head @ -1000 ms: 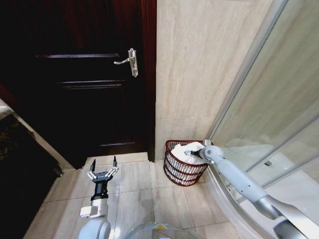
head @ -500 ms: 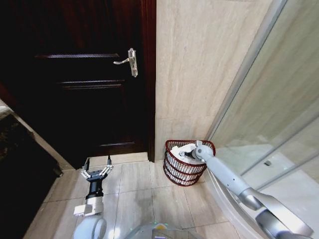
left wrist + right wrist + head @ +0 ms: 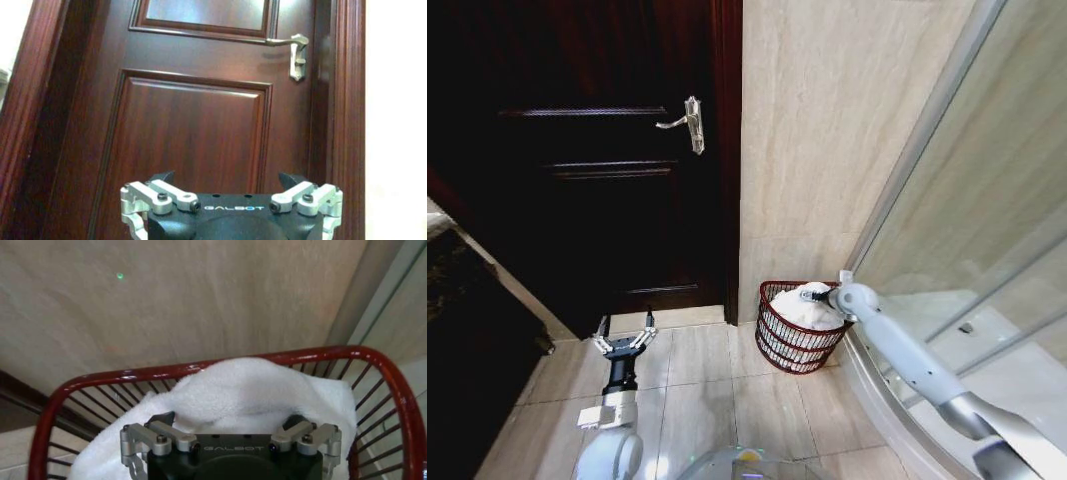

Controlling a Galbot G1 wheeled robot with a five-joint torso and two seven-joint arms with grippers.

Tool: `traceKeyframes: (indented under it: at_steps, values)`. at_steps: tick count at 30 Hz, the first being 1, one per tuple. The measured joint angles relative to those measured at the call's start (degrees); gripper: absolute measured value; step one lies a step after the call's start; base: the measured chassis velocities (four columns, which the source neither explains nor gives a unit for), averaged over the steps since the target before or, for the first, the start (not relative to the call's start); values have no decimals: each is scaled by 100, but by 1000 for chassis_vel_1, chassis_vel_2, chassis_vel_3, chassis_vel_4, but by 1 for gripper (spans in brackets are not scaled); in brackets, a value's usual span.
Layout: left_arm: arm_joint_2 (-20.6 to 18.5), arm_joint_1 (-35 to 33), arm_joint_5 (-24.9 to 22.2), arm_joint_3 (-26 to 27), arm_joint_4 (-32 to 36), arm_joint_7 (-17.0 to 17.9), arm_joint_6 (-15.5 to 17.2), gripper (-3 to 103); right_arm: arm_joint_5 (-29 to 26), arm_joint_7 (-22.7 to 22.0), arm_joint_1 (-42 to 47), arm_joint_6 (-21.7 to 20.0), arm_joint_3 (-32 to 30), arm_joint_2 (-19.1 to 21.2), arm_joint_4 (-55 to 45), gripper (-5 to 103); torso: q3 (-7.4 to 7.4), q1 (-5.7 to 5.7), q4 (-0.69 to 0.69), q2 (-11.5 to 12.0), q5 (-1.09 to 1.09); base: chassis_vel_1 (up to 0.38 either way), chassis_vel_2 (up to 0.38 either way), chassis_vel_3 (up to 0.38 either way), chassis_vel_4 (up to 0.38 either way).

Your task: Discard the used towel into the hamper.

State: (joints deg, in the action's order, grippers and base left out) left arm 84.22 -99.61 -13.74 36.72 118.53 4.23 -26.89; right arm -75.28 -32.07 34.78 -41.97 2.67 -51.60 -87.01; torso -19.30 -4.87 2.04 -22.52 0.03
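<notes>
The hamper (image 3: pixel 775 335) is a small round reddish-brown wire basket standing on the floor tiles in the corner between wall and shower. The white towel (image 3: pixel 815 312) lies heaped inside it and rises a little above the rim. My right gripper (image 3: pixel 813 294) hovers over the hamper's top, open, just above the towel. In the right wrist view the towel (image 3: pixel 253 390) fills the hamper (image 3: pixel 100 381) beyond my spread right gripper (image 3: pixel 229 418), with nothing between the fingers. My left gripper (image 3: pixel 624 336) is held low over the floor at the left, open and facing the door; the left wrist view shows it (image 3: pixel 227 176) empty.
A dark wooden door (image 3: pixel 577 200) with a metal handle (image 3: pixel 689 122) stands to the left of the beige tiled wall (image 3: pixel 817 150). A glass shower screen (image 3: pixel 987 230) and its curved base hem in the right side. Open floor tiles (image 3: pixel 697 390) lie in front.
My right gripper has risen a little from inside the hamper to its top, and the towel stays heaped in the basket. The left arm has shifted slightly.
</notes>
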Motion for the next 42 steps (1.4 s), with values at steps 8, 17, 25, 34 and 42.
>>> traceKeyframes:
  at_steps: [8,17,25,34,42]
  values:
    - [-62,12,20,-24,76,-16,82,100,-130,-132,89,2,-98,225,-211,100,1,0,-1,0,-4,0,0,0,0]
    - [-137,10,215,-206,61,-12,172,100,991,805,-27,8,-220,-180,842,100,1,0,0,0,-4,0,0,0,0]
    - [-104,-19,314,-291,30,7,170,100,1062,1175,-109,13,2,-530,1438,100,1,0,0,-1,-5,0,0,0,0]
    - [-44,-32,308,-224,28,47,153,100,1432,1838,-197,18,93,-842,2218,100,2,1,0,-3,-4,0,0,0,0]
    - [-17,-38,312,-257,-67,88,132,100,1581,2112,-266,19,148,-993,2557,100,2,1,0,-3,-5,0,0,0,0]
